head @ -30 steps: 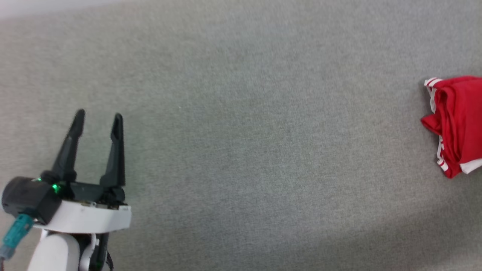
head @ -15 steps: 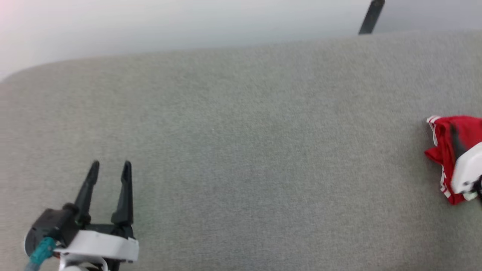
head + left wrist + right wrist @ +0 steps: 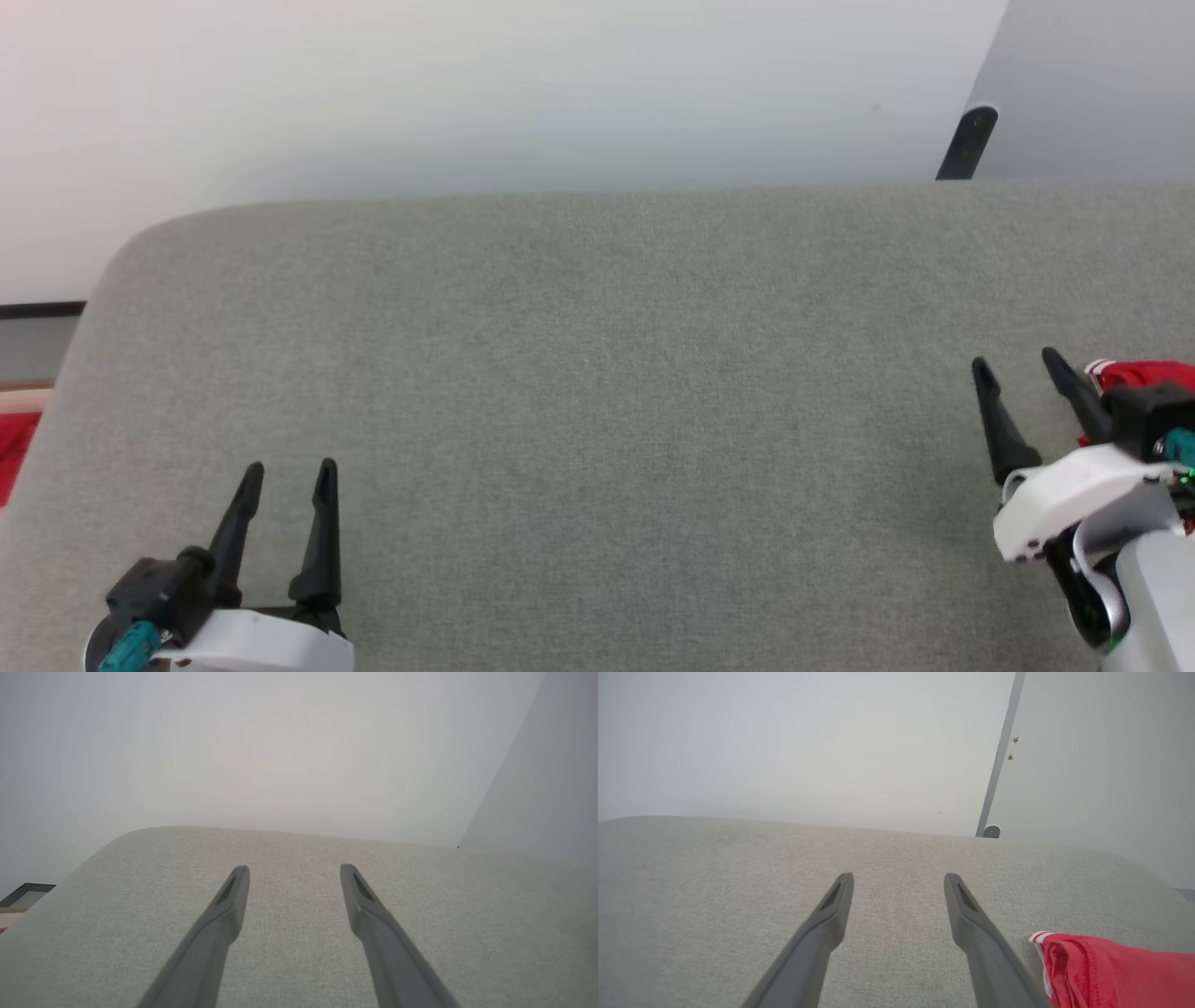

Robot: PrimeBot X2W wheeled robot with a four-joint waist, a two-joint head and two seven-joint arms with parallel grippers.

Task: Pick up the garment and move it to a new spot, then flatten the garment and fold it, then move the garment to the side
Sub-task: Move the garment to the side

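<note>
Sizing up a soft jersey folded at the right edge

**Head view.** The garment (image 3: pixel 1141 374) lies at the far right of the grey surface (image 3: pixel 597 373), mostly hidden behind the right arm. Only a red fold and a bit of striped white trim show. The right end effector (image 3: pixel 1015 360) hovers just beside it, spread wide and holding nothing. The left end effector (image 3: pixel 290 467) sits well apart at the lower left, equally wide and empty. The surface wears a woven, felt-like fabric with a rounded corner. A smooth pale wall (image 3: pixel 467 93) rises behind it, with a dark post (image 3: pixel 966 145) at the far edge.

**Left wrist view.** The left end effector (image 3: pixel 294 869) points across bare grey weave. Its fingers (image 3: pixel 223 924) are slim, matt and tapered, with nothing between them.

**Right wrist view.** The right end effector (image 3: pixel 899 877) also gapes empty over the weave. The garment (image 3: pixel 1111 970) sits just to the right of its right-hand finger, a folded red packet with a white-edged hem turned outward.

The cloth looks thin, light and limp, likely a slick sports knit. It should drape and slide rather than hold a shape, and the rough weave beneath may drag on it. A raised fold or the trimmed hem looks like the best hold. A pinch there should catch few layers, so the packet can fall open when lifted.
</note>
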